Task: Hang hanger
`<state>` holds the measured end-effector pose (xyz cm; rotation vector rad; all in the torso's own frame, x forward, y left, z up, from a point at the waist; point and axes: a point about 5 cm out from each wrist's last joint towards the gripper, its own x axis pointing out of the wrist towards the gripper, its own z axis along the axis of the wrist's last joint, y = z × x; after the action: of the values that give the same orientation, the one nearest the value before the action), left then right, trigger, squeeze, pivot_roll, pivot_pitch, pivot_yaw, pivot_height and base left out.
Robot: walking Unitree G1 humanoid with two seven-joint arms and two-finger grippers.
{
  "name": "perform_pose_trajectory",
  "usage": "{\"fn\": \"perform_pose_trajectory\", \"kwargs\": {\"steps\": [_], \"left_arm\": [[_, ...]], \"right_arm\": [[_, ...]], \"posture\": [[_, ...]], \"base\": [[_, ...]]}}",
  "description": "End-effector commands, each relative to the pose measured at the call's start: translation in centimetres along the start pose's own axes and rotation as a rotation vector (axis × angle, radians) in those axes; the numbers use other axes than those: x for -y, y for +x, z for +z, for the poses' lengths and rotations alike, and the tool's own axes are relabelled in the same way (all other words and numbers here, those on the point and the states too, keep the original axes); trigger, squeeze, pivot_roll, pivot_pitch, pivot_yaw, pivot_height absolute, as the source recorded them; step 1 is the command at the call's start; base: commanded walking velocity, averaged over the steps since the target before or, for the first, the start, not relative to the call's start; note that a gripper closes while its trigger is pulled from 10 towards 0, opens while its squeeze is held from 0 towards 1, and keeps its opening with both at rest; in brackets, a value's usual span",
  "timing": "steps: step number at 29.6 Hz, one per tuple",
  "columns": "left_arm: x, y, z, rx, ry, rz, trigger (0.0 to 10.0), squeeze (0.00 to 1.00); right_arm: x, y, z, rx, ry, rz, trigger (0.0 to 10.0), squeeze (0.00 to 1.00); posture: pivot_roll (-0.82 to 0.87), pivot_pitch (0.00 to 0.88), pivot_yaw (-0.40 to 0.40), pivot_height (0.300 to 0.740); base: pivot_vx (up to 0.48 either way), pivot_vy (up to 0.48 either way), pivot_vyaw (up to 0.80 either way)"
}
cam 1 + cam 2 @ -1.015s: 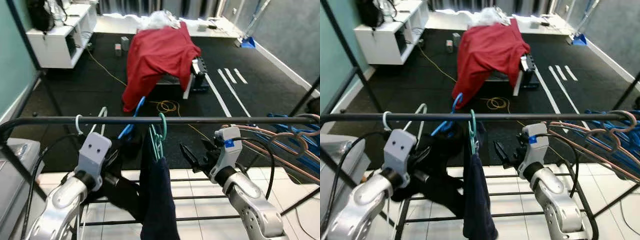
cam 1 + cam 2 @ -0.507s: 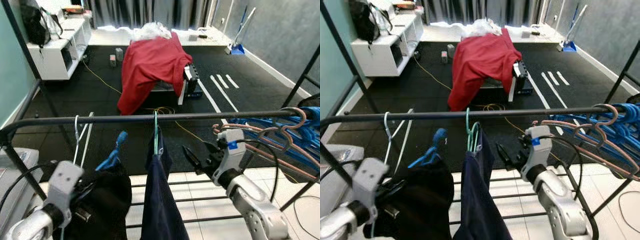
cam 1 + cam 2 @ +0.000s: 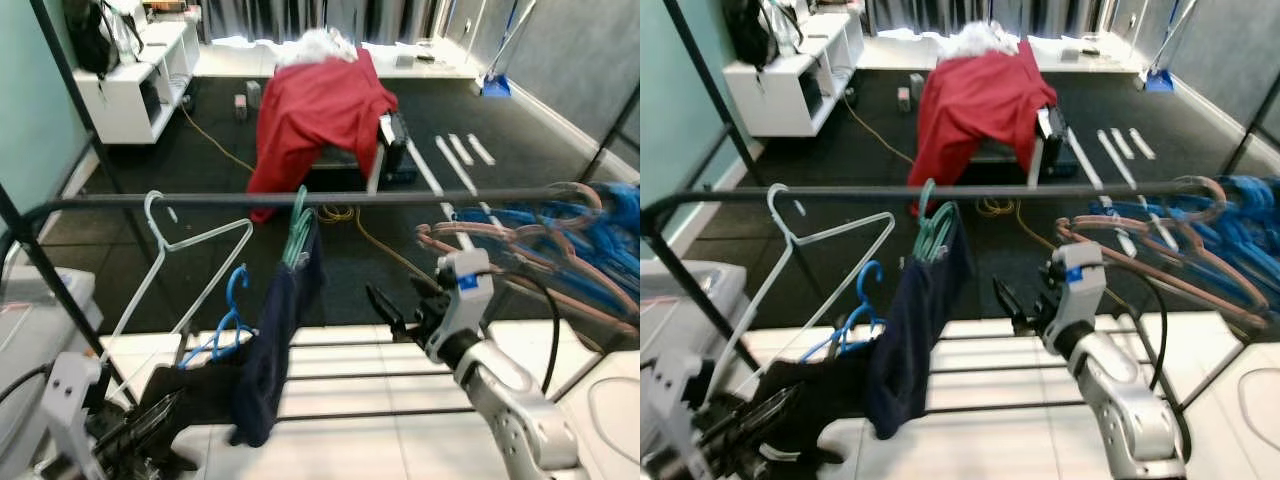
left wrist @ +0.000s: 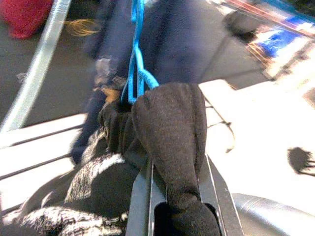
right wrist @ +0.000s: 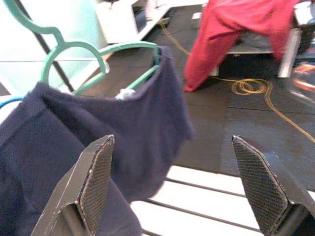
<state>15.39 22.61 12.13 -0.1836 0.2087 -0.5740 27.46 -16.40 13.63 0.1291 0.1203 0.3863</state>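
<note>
1. Left gripper point(image 4: 172, 196) low under the rail point(image 3: 300, 198), clamped on black garment point(image 4: 167, 128) carrying blue hanger point(image 3: 228, 320).
2. Right gripper point(image 5: 177, 187) spread wide, empty, facing navy garment point(image 5: 98, 123) on green hanger point(image 5: 74, 54).
3. White hanger point(image 3: 190, 250) on rail.

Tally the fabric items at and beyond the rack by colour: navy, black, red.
navy garment: 1
black garment: 1
red cloth: 1
Total: 3
</note>
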Motion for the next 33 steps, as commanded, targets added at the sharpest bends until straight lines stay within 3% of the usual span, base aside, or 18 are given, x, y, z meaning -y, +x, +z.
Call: {"fn": "perform_pose_trajectory", "kwargs": {"steps": [1,2,4,7,8,10,13,16,22,24,26,28,30,33], "left_arm": [[0.5,0.5,1.1,0.059,0.007,-0.05,10.0,0.0],[0.5,0.5,1.1,0.059,0.007,-0.05,10.0,0.0],[1.3,1.3,2.9,0.176,-0.011,-0.09,10.0,0.0],[1.8,1.9,4.1,0.248,-0.014,-0.105,10.0,0.0],[1.9,2.3,5.3,0.324,-0.014,-0.102,10.0,0.0],[1.9,2.3,5.3,0.324,-0.014,-0.102,10.0,0.0],[1.4,2.3,7.5,0.46,-0.017,-0.068,10.0,0.0],[0.8,2.0,8.5,0.517,-0.012,-0.038,10.0,0.0],[0.6,2.7,9.2,0.549,-0.013,-0.001,10.0,0.0],[0.6,3.2,9.3,0.558,-0.01,0.032,10.0,0.0],[0.6,4.6,9.5,0.568,-0.025,0.11,10.0,0.0],[0.6,4.6,9.5,0.568,-0.025,0.11,10.0,0.0],[0.8,6.0,9.3,0.532,-0.011,0.179,10.0,0.0],[0.8,6.4,9.1,0.492,0.026,0.208,10.0,0.0]], "right_arm": [[-0.3,0.1,-0.5,-0.016,0.024,0.01,10.0,0.0],[-0.3,0.1,-0.5,-0.016,0.024,0.01,10.0,0.0],[-0.3,0.1,-0.4,-0.016,0.023,0.009,10.0,0.0],[-0.2,0.1,-0.4,-0.017,0.023,0.01,10.0,0.0],[-0.2,0.1,-0.5,-0.018,0.022,0.01,10.0,0.0],[-0.2,0.1,-0.5,-0.018,0.022,0.01,10.0,0.0],[-0.2,0.1,-0.5,-0.02,0.023,0.011,10.0,0.0],[-0.3,0.1,-0.6,-0.021,0.026,0.013,10.0,0.0],[-0.3,0.0,-0.6,-0.022,0.026,0.013,10.0,0.0],[-0.3,0.0,-0.6,-0.022,0.026,0.013,10.0,0.0],[-0.2,0.0,-0.6,-0.023,0.026,0.011,10.0,0.0],[-0.2,0.0,-0.6,-0.023,0.026,0.011,10.0,0.0],[-0.2,0.0,-0.6,-0.023,0.026,0.01,10.0,0.0],[-0.3,0.0,-0.6,-0.023,0.027,0.009,10.0,0.0]], "posture": [[-0.07,0.022,-0.066,0.74],[-0.07,0.022,-0.066,0.74],[-0.07,0.018,-0.067,0.74],[-0.07,0.015,-0.069,0.74],[-0.07,0.015,-0.069,0.74],[-0.07,0.015,-0.069,0.74],[-0.07,0.012,-0.069,0.74],[-0.06,0.008,-0.068,0.74],[-0.07,0.007,-0.066,0.74],[-0.07,0.005,-0.066,0.74],[-0.07,0.005,-0.066,0.74],[-0.07,0.005,-0.066,0.74],[-0.07,0.007,-0.064,0.74],[-0.07,0.013,-0.06,0.74]], "base": [[0.0,0.0,0.0],[0.0,0.0,0.0],[0.0,0.0,0.0],[0.0,0.0,0.0],[0.0,0.0,0.0],[0.0,0.0,0.0],[0.0,0.0,0.0],[0.0,0.0,0.0],[0.0,0.0,0.0],[0.0,0.0,0.0],[0.0,0.0,0.0],[0.0,0.0,0.0],[0.0,0.0,0.0],[0.0,0.0,0.0]]}}
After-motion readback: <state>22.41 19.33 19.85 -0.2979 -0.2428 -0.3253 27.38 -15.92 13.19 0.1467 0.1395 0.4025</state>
